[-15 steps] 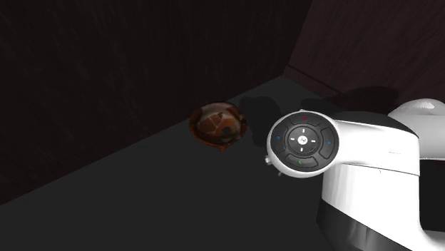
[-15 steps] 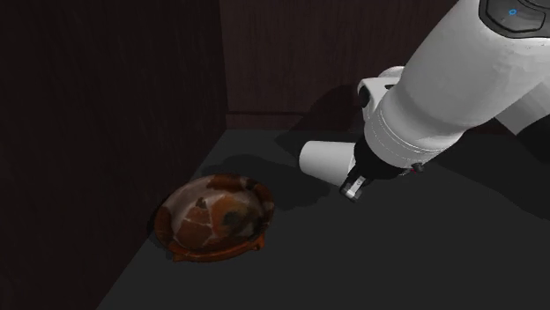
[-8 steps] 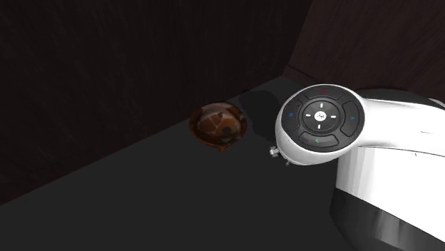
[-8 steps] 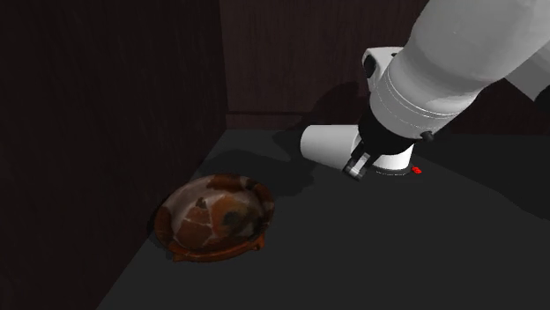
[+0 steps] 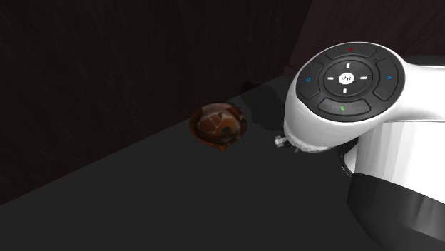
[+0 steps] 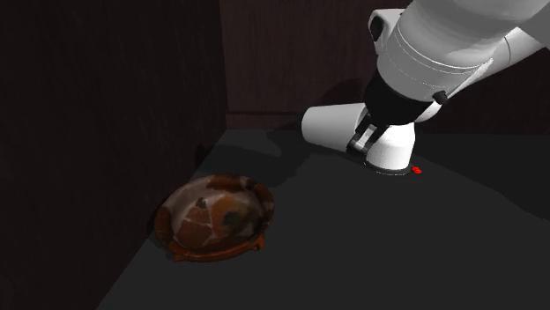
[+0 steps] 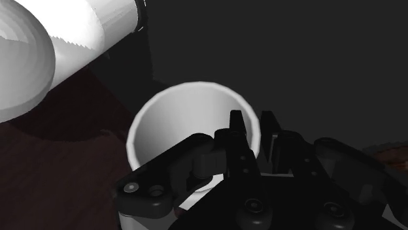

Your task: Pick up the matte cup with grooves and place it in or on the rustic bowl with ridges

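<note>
Biggest first: dark walls are seen closing off the back & one side, w/ a dark tabletop spread out below them. The white arm is shown large across the shoulder view's right, its round black button pad turned up toward the camera. In the second exterior view the arm is seen slanting down from the upper right corner.

Next in size, the reddish-brown bowl. It is set on the tabletop close to the side wall, mottled w/ paler patches inside, its rim rough & darker.

The white cup is found tilted on its side, held up off the tabletop nr the back wall. It is placed well apart from the bowl, toward the second exterior view's right of it.

The black gripper is set over the cup's rim. In the wrist view one finger is placed inside the cup & the other outside, and the cup's wall is pinched btwn them: clamped on the wall, by the look of it.

A tiny red mark is spotted on the tabletop, just beside the arm's base.
</note>
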